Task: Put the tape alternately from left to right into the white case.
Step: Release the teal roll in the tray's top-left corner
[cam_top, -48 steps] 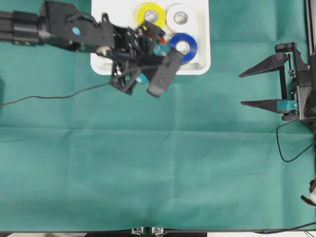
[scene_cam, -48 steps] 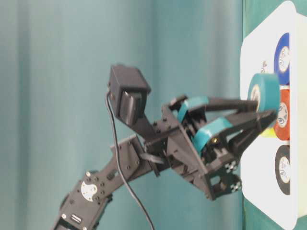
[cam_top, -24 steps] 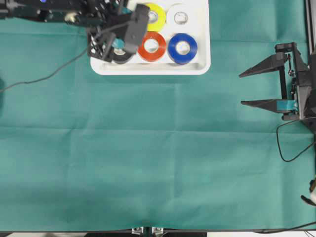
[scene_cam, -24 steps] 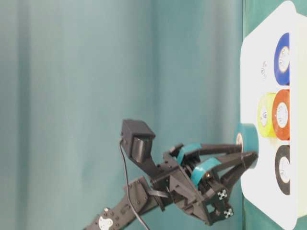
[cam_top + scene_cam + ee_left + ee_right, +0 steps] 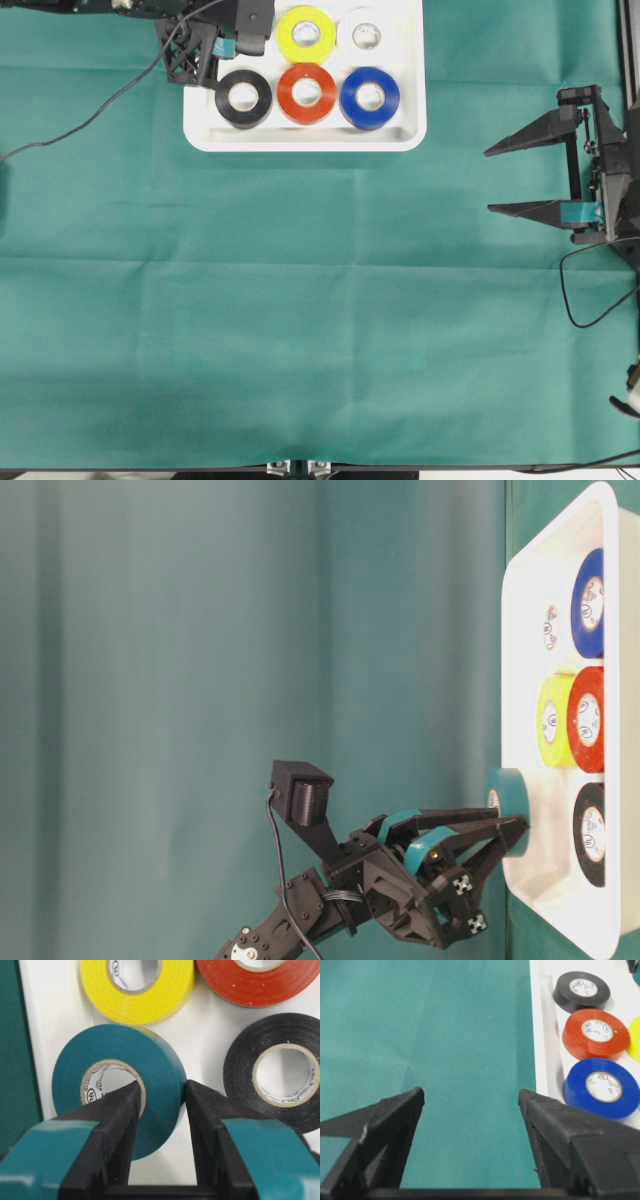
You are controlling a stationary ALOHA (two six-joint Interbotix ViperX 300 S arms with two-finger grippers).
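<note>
The white case (image 5: pixel 300 140) lies at the table's far edge. In it are the black (image 5: pixel 245 97), red-orange (image 5: pixel 307 93) and blue (image 5: pixel 370 97) tape rolls in front, with the yellow (image 5: pixel 306 33) and white (image 5: pixel 366 35) rolls behind. My left gripper (image 5: pixel 161 1094) is shut on the teal roll (image 5: pixel 75 1065), one finger in its core and one outside. It holds the roll low in the case's back-left corner, beside the yellow roll (image 5: pixel 137 997) and behind the black roll (image 5: pixel 240 1075). The arm hides this roll from overhead. My right gripper (image 5: pixel 490 180) hangs open over bare cloth, right of the case.
Green cloth (image 5: pixel 300 330) covers the table. The left arm's cable (image 5: pixel 100 100) trails over the cloth left of the case. A looped cable (image 5: pixel 575 290) hangs by the right arm at the right edge.
My left gripper has carried the teal roll from the case's front edge leftward and back, then down into the back-left corner. The black and red-orange rolls are now uncovered. The right arm is still.
</note>
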